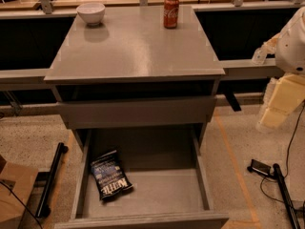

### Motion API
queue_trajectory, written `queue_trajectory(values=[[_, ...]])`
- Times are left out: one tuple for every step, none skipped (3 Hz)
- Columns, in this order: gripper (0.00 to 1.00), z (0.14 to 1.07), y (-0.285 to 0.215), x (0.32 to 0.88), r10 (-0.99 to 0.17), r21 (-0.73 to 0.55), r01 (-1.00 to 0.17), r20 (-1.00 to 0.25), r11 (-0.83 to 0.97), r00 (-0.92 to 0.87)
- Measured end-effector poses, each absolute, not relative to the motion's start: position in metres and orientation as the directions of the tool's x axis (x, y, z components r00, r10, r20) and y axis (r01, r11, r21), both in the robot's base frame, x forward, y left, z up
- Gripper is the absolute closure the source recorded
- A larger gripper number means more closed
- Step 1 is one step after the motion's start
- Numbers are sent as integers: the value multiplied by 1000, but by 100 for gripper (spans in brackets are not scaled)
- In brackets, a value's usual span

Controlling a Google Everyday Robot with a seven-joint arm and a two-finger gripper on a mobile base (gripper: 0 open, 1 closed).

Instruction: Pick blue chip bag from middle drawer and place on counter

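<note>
The middle drawer [162, 192] is seen pulled out at the bottom centre of the frame. The blue chip bag [110, 175] is laid flat on its floor, near the left wall, with the "Kettle" lettering turned up. The bag is not touched by anything but the drawer floor. Above the drawer's rear part, a closed grey drawer front [136, 111] is set under the counter [138, 51]. On the counter's far edge, a white bowl [91, 12] is placed at upper left and a red cola can [171, 12] at upper centre, well apart. The gripper [276, 109] is held at the right edge of the frame, beside the cabinet and well apart from the bag; whether it is spread or pressed together cannot be told. A black bar [52, 180] is seen on the floor at lower left.
</note>
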State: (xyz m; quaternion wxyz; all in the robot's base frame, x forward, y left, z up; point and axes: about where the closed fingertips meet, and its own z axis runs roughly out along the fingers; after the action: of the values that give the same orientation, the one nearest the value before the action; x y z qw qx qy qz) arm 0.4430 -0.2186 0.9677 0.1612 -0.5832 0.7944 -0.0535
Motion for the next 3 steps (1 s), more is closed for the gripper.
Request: queue_trajectory(values=[[0, 941, -225, 457, -913, -260, -883, -227, 391, -338], [0, 897, -225, 473, -870, -160, -869, -254, 468, -422], [0, 888, -226, 476, -865, -142, -868, -253, 476, -433]])
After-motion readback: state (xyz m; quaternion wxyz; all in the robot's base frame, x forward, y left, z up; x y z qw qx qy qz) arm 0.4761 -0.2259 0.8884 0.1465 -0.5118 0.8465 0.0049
